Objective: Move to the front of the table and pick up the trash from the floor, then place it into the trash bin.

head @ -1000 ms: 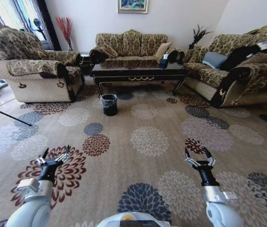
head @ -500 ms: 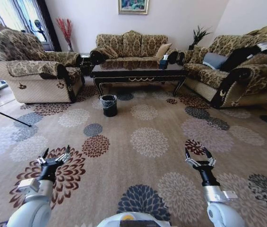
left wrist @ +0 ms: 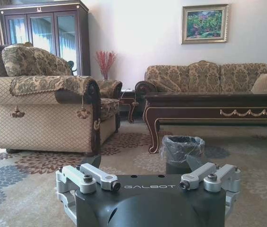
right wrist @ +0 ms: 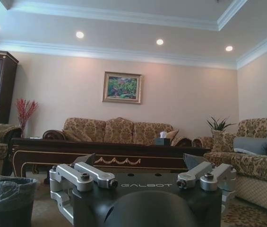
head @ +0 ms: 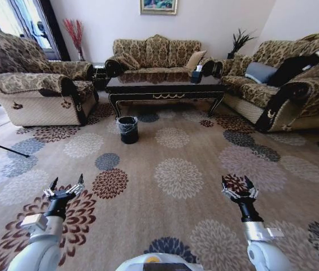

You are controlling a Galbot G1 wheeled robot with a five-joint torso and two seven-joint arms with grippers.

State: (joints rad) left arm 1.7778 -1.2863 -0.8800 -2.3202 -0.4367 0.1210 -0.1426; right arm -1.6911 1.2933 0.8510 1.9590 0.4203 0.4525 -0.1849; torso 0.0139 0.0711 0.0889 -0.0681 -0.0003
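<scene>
The table [head: 165, 87] stands across the room in front of the back sofa, dark and glossy with gold scrollwork on its apron. On the carpet near its left front leg sits the trash bin [head: 128, 129], black with a grey bag liner. The bin [left wrist: 183, 153] and table [left wrist: 218, 111] also appear in the left wrist view, and the right wrist view shows the bin [right wrist: 8, 198] too. The trash is out of view. My left gripper [head: 65, 186] and right gripper [head: 237, 185] are held low in front of me, both open and holding nothing.
A patterned armchair [head: 35, 90] stands at the left, a sofa [head: 156, 53] behind the table and another sofa [head: 295, 84] at the right. A tissue box [head: 196, 75] sits on the table. A thin dark rod [head: 1, 147] lies on the floor at the left. Flowered carpet [head: 176, 175] stretches between me and the table.
The whole head view has shifted: the camera has moved forward and turned a little, so the table and bin sit slightly nearer. Both arms keep the same pose.
</scene>
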